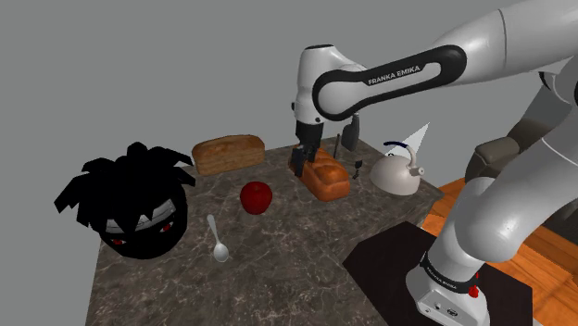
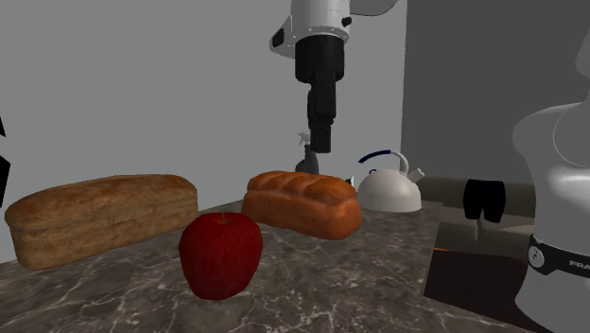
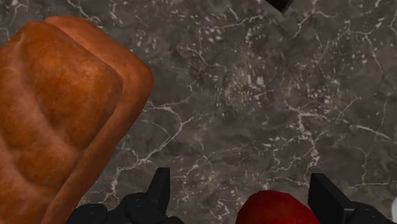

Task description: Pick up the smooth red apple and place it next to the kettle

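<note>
Grey walls are closing in behind a dark marble counter (image 1: 306,231), and the shoulder view is running across it from its left; a black spiky figure (image 1: 130,199) with red eyes is sitting at the counter's far left end; a spoon (image 1: 218,241) is lying just beside it, bowl toward the near edge; a pale loaf (image 1: 228,153) is resting along the back edge; the apple (image 1: 257,196), dark red and glossy, is standing upright on the bare stone in front of that loaf, touching neither loaf and gripped by nothing; the gripper (image 1: 301,165) is hanging fingers-down just beside the end of the orange loaf (image 1: 329,176), above the counter and apart from the apple; in the wrist view its fingers (image 3: 159,191) are standing wide apart, released, with bare marble between them and the apple's top (image 3: 277,207) peeking in near one of them; the kettle (image 1: 396,173), white with a dark handle, is sitting beyond the orange loaf, well apart from the apple; at the far right the stand (image 1: 449,296) is sitting on a black mat (image 1: 380,269).
</note>
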Tool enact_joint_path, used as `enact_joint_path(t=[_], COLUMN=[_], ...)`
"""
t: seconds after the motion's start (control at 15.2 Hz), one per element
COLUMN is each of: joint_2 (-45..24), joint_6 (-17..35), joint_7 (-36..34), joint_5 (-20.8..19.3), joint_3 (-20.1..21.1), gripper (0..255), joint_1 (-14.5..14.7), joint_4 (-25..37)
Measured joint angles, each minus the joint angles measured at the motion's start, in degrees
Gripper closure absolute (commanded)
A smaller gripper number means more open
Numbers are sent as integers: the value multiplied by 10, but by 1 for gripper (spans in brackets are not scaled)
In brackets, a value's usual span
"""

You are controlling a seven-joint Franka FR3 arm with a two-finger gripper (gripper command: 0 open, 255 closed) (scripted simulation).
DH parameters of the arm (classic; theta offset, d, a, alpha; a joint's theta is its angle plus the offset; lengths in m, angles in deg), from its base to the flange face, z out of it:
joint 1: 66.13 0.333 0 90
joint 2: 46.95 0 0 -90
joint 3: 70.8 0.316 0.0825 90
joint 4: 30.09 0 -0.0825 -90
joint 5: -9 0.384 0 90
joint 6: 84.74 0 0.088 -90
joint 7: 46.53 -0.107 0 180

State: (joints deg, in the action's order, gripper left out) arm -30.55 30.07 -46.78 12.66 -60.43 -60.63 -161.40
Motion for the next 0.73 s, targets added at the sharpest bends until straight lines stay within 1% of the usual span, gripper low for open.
enact_joint_path(t=[0.33,0.73], joint_2=[-86,-178], joint_6=[69,122], joint_7=[-27,-59], joint_5=[-9,-35], joint_3=[23,42], gripper=[0,0], joint_1=[10,23], joint_4=[52,129])
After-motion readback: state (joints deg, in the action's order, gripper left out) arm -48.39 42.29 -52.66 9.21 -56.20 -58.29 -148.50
